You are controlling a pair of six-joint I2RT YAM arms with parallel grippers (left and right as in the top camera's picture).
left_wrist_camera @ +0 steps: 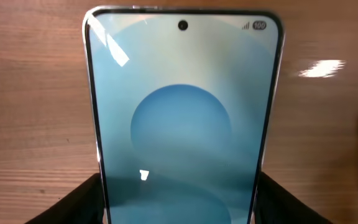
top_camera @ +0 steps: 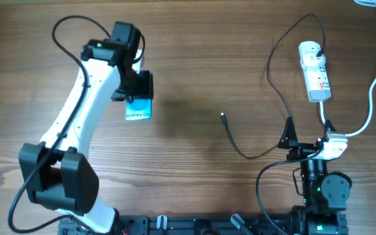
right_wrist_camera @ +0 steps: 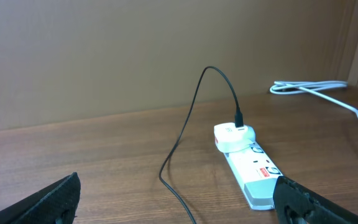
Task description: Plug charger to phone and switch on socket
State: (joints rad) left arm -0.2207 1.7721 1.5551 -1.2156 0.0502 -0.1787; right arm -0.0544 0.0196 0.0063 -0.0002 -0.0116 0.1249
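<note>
Wood-grain table [top_camera: 201,59]: left tool [left_wrist_camera: 179,194] pinches glossy flat phone [left_wrist_camera: 182,106]; right tool [right_wrist_camera: 182,202] spread wide.

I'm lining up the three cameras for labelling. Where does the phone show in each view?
Overhead: the phone lies left of centre, poking out below the left gripper.
Left wrist: the phone fills the middle, with dark fingers at its two lower edges.
Right wrist: not in it.
Shared landmark: the wooden table, seen in all three views.
</note>
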